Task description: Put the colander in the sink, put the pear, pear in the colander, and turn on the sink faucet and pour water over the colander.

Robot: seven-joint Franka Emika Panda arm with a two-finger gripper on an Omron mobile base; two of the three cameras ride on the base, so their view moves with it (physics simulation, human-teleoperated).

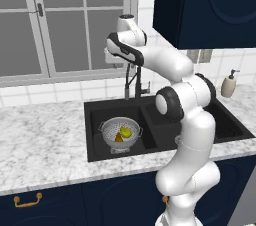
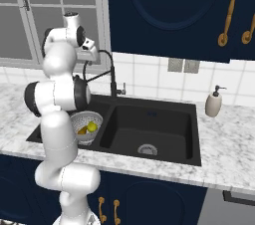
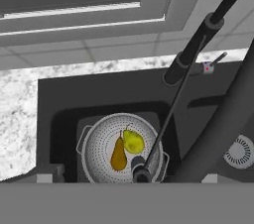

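My gripper (image 1: 112,56) is raised high above the sink, close to the window, with its jaws spread wide and nothing between them. It hangs just beside the top of the faucet (image 1: 131,81), whose black gooseneck curves up from the far rim of the sink. From the hand camera I look straight down past the faucet's spring neck and spout (image 3: 191,55).

Below sits the sink (image 1: 95,112), a black double basin set into the marbled bench (image 1: 40,135). In the left basin rests the colander (image 1: 121,133), upright, silver and full of holes, with a small loop handle on either side. Inside it lie the two pears, touching each other: the brownish-orange pear (image 3: 118,155) with its stem pointing toward the far wall, and the yellow-green pear (image 3: 133,141) just to its right.

The right basin holds only its round silver drain (image 2: 147,149). On the bench right of the sink, against the tiled wall, stands a beige soap dispenser (image 2: 213,103). I cannot make out any water running from the spout.
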